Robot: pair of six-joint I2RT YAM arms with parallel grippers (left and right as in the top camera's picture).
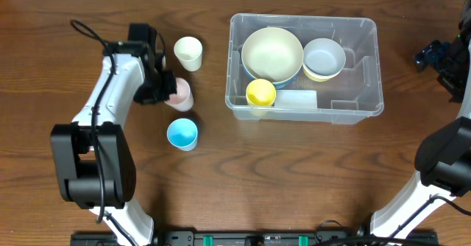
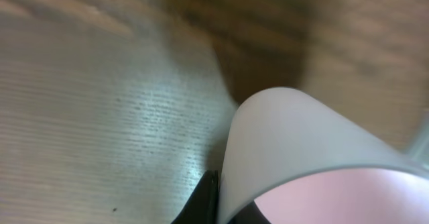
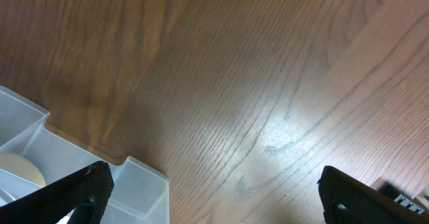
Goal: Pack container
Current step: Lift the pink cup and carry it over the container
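Note:
The container (image 1: 346, 115) is a clear bin at the back right of centre. It holds a large cream bowl (image 1: 272, 53), a smaller white bowl (image 1: 324, 58) and a yellow cup (image 1: 260, 93). My left gripper (image 1: 163, 88) is shut on the wall of a pink cup (image 1: 182, 94) left of the bin. In the left wrist view the pink cup (image 2: 301, 143) fills the lower right, with my fingers (image 2: 224, 207) pinching its rim. My right gripper (image 1: 440, 57) is open and empty, right of the bin. In the right wrist view it (image 3: 214, 190) hangs over bare wood beside the bin's corner (image 3: 134, 184).
A cream cup (image 1: 188, 53) stands behind the pink cup. A blue cup (image 1: 182, 133) stands in front of it. A white label (image 1: 296, 99) lies in the bin's front part. The table is brown wood (image 1: 294, 172).

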